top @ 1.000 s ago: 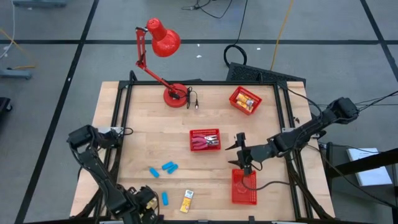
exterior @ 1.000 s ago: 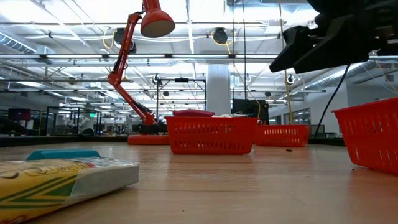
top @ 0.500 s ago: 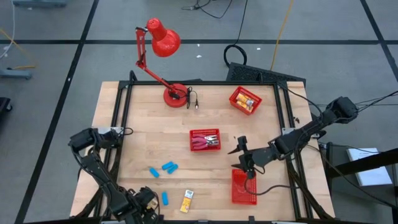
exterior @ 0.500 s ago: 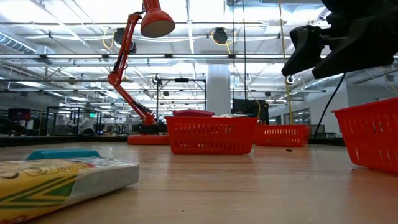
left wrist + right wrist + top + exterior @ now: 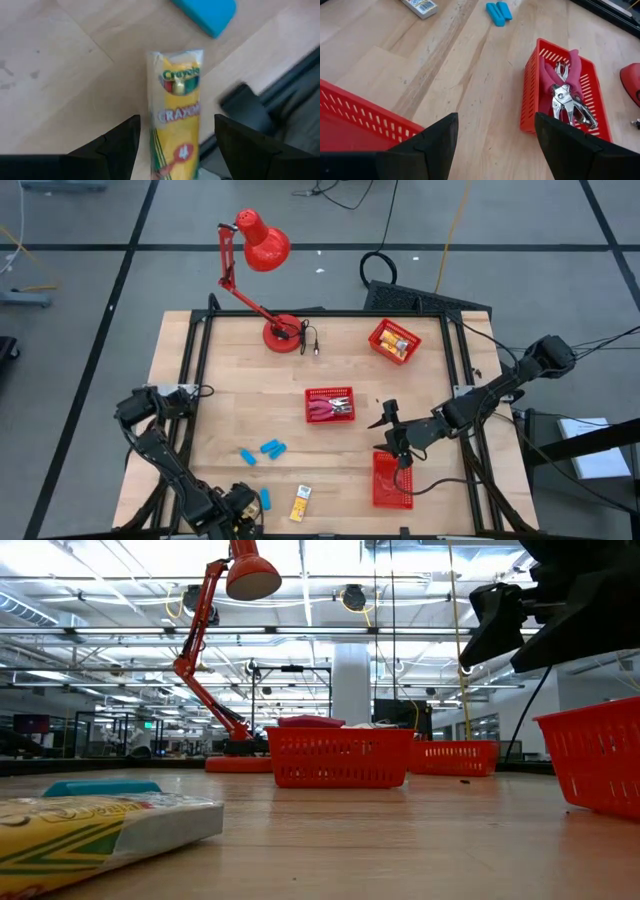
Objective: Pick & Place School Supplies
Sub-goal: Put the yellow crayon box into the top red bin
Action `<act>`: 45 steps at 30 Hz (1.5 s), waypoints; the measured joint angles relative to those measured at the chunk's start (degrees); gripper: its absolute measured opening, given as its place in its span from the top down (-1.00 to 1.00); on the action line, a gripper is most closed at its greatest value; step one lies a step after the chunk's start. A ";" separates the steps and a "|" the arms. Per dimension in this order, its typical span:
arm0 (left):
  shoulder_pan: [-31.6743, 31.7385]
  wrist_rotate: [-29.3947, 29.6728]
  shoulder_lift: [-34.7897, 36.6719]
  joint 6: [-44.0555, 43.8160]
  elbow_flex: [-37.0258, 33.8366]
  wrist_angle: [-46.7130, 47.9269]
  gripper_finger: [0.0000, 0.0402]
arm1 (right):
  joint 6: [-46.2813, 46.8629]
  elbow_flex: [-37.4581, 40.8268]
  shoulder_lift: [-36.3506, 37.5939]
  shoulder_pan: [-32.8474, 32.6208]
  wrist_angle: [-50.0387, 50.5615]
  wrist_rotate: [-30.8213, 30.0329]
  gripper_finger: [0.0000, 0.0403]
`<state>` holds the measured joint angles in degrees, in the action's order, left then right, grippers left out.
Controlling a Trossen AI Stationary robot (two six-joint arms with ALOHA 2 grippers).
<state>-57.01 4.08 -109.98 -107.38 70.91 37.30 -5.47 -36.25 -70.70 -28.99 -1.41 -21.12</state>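
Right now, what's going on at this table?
Neither arm holds anything. The left end effector hovers open over the yellow crayon packet at the table's near edge, beside a blue block. The right end effector hangs open above the near red mesh basket. The middle red basket holds red-handled metal tools.

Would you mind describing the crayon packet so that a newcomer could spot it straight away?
Start at the wooden table and go to its near edge, by the left gripper. The crayon packet lies flat there, beside a blue block. It is yellow and printed; the block is plain blue.
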 joint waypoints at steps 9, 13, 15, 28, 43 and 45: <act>0.42 -1.05 -0.85 0.38 0.17 -0.02 -0.26 | -0.11 0.00 0.02 0.00 -0.06 -0.11 -0.26; 0.42 -1.09 -0.91 1.27 0.13 0.84 0.01 | 0.24 0.00 0.02 0.00 -0.06 -0.16 -0.26; 0.39 -0.83 -0.92 2.03 0.11 1.42 0.24 | 0.28 0.00 0.02 0.00 -0.08 -0.17 -0.26; 3.01 1.93 -0.92 12.03 0.09 4.14 0.66 | 0.33 0.00 0.02 0.20 -1.63 -0.86 -0.26; 10.54 8.88 12.32 22.00 -0.17 25.53 0.66 | -1.51 5.09 0.02 5.19 -13.24 -1.36 -0.26; 12.61 11.88 14.41 24.39 -0.16 26.46 0.66 | -2.11 6.97 0.02 6.73 -16.83 -1.35 -0.26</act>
<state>-44.40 15.96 -95.57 -82.99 70.76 63.76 -7.59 -29.28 -70.67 -22.27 -18.24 -22.48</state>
